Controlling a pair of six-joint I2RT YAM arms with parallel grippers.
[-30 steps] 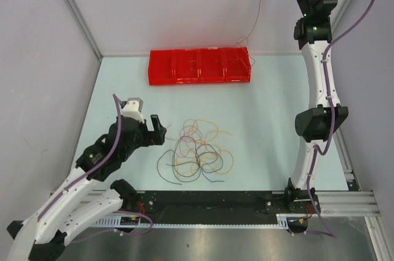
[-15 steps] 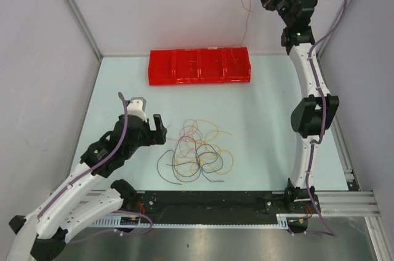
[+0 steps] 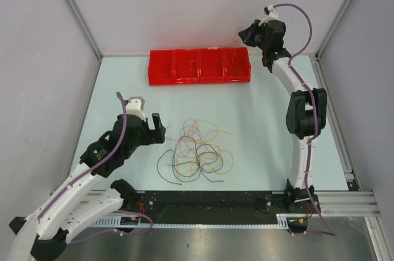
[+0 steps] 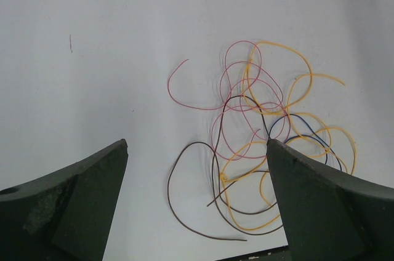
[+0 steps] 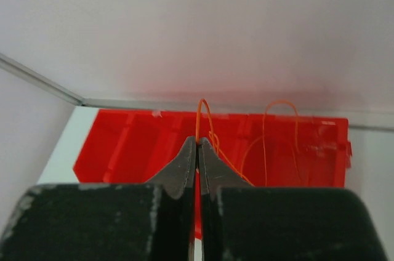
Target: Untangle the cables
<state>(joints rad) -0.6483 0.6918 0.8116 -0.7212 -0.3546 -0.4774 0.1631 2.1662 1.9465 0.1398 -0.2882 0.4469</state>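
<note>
**Thin wires: one strand pinched over the tray, heap waiting near the front edge**

- The cables (image 3: 197, 153) lie in one loose heap on the worktop (image 3: 271, 119), near the front edge and a little left of centre. Red, yellow-orange, dark brown and navy loops cross each other many times.
- The left hand (image 3: 159, 128) sits just left of the heap with its jaws spread wide and nothing between them.
- The right hand (image 5: 198, 142) is raised by the far right corner, over the right end of the red tray (image 3: 184, 67) on the far edge. Its fingers are pressed together on an orange strand (image 5: 203, 113), which arches up from the tips and trails toward the tray's right-hand compartments. I cannot tell whether it touches the tray floor.

Handling, as a judgement:
- The wires look almost weightless and limp, with a springy set curl. They will not hold a shape once pulled.
- They are probably slick, and thin enough to slip from pads that do not close fully.
- Lifting one strand will likely drag its neighbours, so slow pulls away from the heap are safer than straight lifts.

Where to grip:
- Go for a free end or an outer loop, never the crossed centre.
- The left wrist view shows two good candidates. The red strand (image 4: 184, 64) has a loose end sticking out clear of the heap. The dark strand (image 4: 175, 168) has a wide outer loop on bare worktop.
- Pinch low, close to the surface.
</note>
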